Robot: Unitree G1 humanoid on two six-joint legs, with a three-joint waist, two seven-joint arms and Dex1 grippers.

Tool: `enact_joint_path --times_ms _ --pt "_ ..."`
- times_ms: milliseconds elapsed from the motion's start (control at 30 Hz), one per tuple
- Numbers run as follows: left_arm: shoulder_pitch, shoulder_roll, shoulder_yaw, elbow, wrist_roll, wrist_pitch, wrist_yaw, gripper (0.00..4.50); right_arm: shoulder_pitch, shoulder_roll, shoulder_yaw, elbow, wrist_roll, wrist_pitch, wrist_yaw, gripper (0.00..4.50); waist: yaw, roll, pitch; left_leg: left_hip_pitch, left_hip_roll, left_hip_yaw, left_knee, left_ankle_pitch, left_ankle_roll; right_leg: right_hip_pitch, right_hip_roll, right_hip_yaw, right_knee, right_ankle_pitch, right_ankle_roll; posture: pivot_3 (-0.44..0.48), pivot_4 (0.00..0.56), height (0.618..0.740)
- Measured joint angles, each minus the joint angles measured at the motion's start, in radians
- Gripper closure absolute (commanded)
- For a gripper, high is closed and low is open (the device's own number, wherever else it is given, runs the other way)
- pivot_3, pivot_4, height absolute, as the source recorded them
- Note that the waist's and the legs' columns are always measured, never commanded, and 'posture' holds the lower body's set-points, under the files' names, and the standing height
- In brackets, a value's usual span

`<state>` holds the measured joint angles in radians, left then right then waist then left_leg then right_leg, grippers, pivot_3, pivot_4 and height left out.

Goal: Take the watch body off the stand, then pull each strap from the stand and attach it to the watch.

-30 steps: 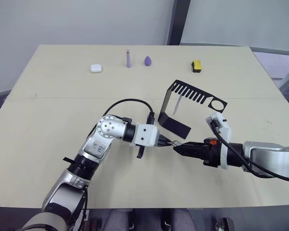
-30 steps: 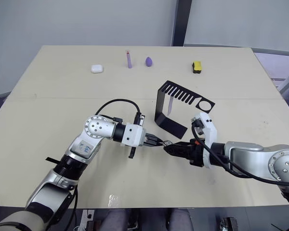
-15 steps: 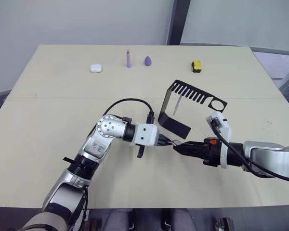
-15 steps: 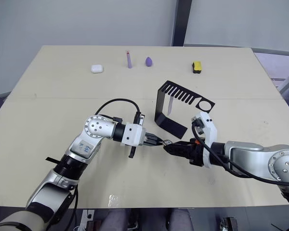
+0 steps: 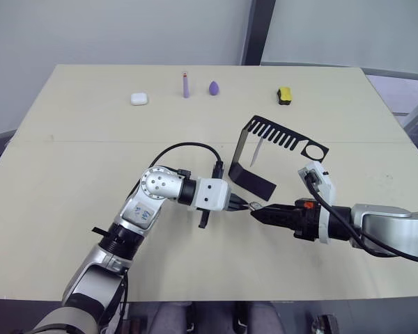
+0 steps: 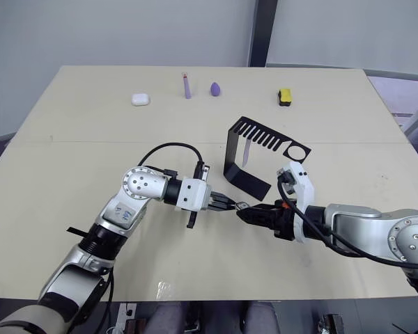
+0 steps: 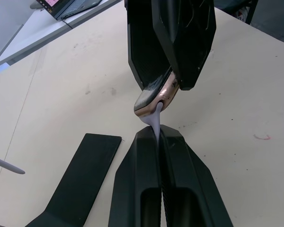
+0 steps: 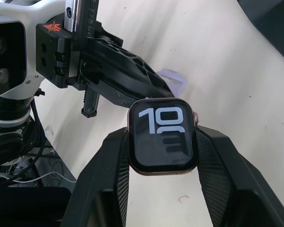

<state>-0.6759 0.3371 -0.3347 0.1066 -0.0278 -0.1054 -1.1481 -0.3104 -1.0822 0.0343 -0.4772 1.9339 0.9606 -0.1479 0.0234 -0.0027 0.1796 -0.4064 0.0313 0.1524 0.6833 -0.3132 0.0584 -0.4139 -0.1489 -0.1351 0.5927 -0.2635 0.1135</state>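
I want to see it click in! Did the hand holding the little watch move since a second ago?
No. The right gripper holding the watch body sits just as before, off the stand base's near corner.

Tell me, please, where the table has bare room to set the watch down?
Bare tabletop lies left of the left gripper, and between the far row, from earbud case to yellow block, and the stand. It is crowded where both grippers meet before the stand's base.

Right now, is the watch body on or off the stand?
Off. The right gripper clamps the watch body over the table, apart from the stand; the left gripper presses a strap against its edge.
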Motion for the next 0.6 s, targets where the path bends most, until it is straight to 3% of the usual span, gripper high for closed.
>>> enact_joint_path --times_ms 600 --pt "0.0 -0.001 0.0 0.002 0.0 0.0 0.0 4.5 0.001 -0.007 0.0 -0.005 0.0 0.0 -0.002 2.99 0.0 0.0 0.0 0.0 0.0 0.0 0.0 0.0 0.0 0.0 0.0 0.0 0.0 0.0 0.0 0.0 0.15 0.74"
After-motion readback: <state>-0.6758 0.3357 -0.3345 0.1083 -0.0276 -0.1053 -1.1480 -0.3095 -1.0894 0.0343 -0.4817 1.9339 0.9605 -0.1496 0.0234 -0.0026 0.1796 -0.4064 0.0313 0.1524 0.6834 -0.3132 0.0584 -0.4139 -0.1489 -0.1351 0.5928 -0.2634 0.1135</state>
